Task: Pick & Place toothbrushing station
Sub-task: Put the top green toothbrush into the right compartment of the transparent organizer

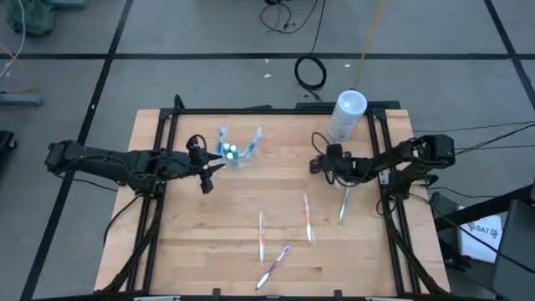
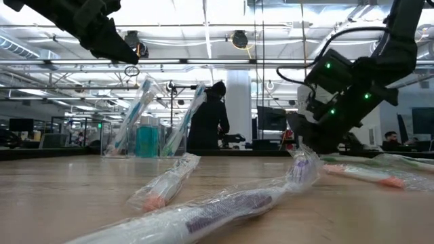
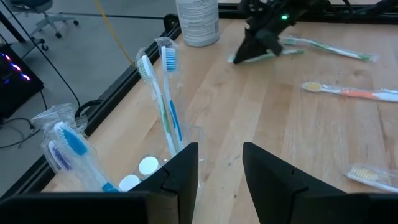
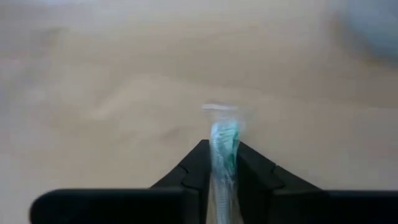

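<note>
Wrapped in crinkly clear film, a purple-handled toothbrush lies closest to our low camera, on the pale wooden counter. Our target, the small see-through plastic cup, stands toward the counter's far left, already bristling with blue-and-white wrapped brushes. Just beside it hangs our left pincer, fingers parted and empty, with the cup's rim right before them in the left wrist view.

Across the counter our right pincer is closed on a green-handled wrapped toothbrush, gripping it near the head end while the handle trails toward the near edge. More wrapped brushes, orange-handled and others, lie loose in the middle. A tall white cylindrical canister stands at the far edge, near the right arm.

We judge the step in hand to be the pickup of the green brush. Next we would need to lift it clear, carry it leftward over the loose brushes, and tip it upright above the cup, which looks crowded, so the drop wants care.
</note>
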Available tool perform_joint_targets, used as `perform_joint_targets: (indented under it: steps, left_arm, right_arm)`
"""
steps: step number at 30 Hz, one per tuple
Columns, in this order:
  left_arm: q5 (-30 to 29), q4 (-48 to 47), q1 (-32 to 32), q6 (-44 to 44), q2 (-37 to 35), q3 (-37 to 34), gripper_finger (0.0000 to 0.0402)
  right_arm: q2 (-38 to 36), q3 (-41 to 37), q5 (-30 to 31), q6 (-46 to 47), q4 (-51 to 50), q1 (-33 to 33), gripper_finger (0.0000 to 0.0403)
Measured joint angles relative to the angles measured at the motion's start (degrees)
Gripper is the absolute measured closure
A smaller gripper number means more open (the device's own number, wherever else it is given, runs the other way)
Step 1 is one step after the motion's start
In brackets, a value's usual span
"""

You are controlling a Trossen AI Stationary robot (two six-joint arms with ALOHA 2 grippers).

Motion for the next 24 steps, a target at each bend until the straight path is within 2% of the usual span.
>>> perform_joint_targets:
  steps: [3,14,17,20,24]
  left_arm:
    - [0.0,0.0,0.0,-0.2,0.0,0.0,0.0270]
    - [2.3,1.9,0.0,-1.4,0.0,0.0,0.0270]
    - [3.9,3.3,0.0,-1.4,0.0,0.0,0.0270]
    - [4.5,4.0,0.0,-1.3,0.0,0.0,0.0270]
    - [4.6,5.4,0.0,-2.1,0.0,0.0,0.0270]
  right_arm:
    - [0.1,0.0,-1.9,-5.6,7.9,2.1,0.0367]
    - [0.0,0.9,-6.7,-26.8,48.6,7.7,0.0372]
    - [0.0,3.4,-7.2,-33.3,52.9,8.8,0.0372]
    - [0.0,7.3,-8.0,-38.5,51.9,10.0,0.0373]
    - [1.7,13.3,-16.0,-44.1,50.1,10.6,0.0373]
